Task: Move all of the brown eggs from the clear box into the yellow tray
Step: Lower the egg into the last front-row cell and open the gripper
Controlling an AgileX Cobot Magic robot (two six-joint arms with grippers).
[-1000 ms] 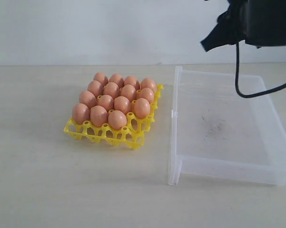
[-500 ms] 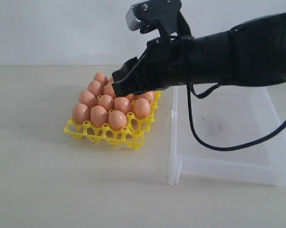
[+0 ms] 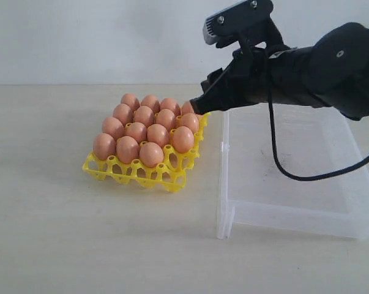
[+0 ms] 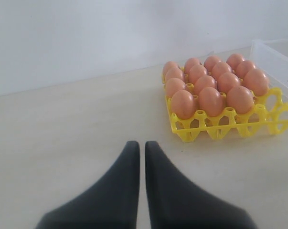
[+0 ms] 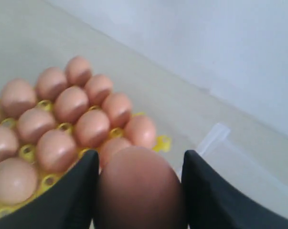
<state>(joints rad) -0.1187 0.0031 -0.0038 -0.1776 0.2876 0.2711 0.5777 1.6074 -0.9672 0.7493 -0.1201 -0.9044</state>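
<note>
Nearest in the exterior view lies bare pale worktop (image 3: 62, 245), then the low front wall of the clear box (image 3: 282, 215), which sits to the right with dark smudges on its floor. Just beside the box's left wall stands the yellow tray (image 3: 134, 176), whose front right corner cup (image 3: 175, 163) shows bare lattice. Fifteen brown eggs (image 3: 151, 153) sit upright in the other cups, three in the front row and four in each row behind.

Over the far part of the box the right arm reaches in from the right edge, its black forearm sloping down toward the left. A grey camera housing (image 3: 238, 21) rides above the wrist, and a black cable (image 3: 282, 173) hangs in a loop in front of the box. The right end effector (image 3: 197, 105) points down and left at the tray's far right corner, above the egg there and clear of it. The right wrist view shows its two dark fingers (image 5: 79, 191) set wide around a sixteenth egg (image 5: 136, 191), gripped between them above the tray.

The left end effector (image 4: 140, 144) hovers over bare worktop short of the tray, its fingers pressed together. A plain white wall (image 3: 80, 37) closes the scene behind.
</note>
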